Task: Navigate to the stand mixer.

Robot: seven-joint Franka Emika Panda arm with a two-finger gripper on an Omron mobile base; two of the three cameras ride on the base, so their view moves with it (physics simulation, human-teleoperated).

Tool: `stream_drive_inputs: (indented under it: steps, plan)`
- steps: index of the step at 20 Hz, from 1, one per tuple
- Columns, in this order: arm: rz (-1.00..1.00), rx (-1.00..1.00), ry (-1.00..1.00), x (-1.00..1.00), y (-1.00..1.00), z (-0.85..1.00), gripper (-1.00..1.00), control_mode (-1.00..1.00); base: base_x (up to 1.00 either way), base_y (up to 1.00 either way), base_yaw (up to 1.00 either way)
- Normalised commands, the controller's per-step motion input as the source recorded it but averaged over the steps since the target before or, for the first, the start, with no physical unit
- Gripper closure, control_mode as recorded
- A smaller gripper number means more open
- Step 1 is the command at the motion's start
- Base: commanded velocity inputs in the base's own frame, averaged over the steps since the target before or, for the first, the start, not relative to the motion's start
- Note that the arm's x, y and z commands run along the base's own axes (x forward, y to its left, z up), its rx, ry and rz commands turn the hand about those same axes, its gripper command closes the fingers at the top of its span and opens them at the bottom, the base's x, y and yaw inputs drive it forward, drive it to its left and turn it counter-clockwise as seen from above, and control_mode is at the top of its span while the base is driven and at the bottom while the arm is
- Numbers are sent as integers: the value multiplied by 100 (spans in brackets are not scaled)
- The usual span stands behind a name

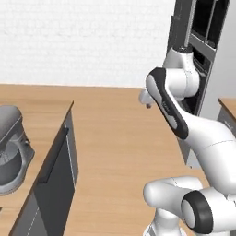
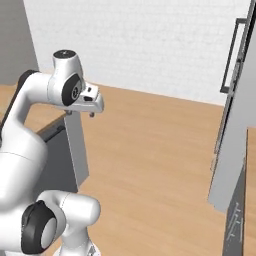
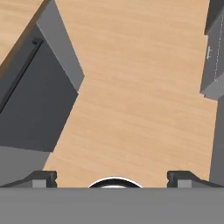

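Note:
The stand mixer [image 1: 13, 146] stands on a wood-topped island counter [image 1: 39, 108] at the far left of the left base view. It is grey, with a rounded head over a silver bowl, and the frame edge cuts part of it off. My gripper [image 1: 147, 102] hangs high over the wooden floor, to the right of the island and well away from the mixer. In the right base view the gripper [image 2: 80, 114] points down beside the island's corner. The hand view looks down at the floor; the gripper [image 3: 111, 178] is open, its fingertips [image 3: 42, 177] wide apart with nothing between them.
The island has a dark cabinet front [image 1: 53, 186] with a long handle. A tall grey cabinet unit [image 1: 203, 41] stands at the right, its side [image 2: 235, 125] close by. Wooden floor [image 2: 150, 150] lies open between them, up to a white brick wall [image 1: 83, 37].

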Motion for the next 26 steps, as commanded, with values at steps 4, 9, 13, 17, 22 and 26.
stream_drive_inputs:
  steps: [4,9,13,17,22,26]
  plan:
    - [0,0,0,0,0,0,-100,100,-8,29,71]
    - [0,0,0,0,0,0,-100,100,0,40,89]
    - [0,0,0,0,0,0,-100,100,0,38,96]
    - [0,0,0,0,0,0,-100,100,0,43,95]
    - [0,0,0,0,0,0,-100,100,21,16,79]
    - [0,0,0,0,0,0,-100,100,13,-14,10]
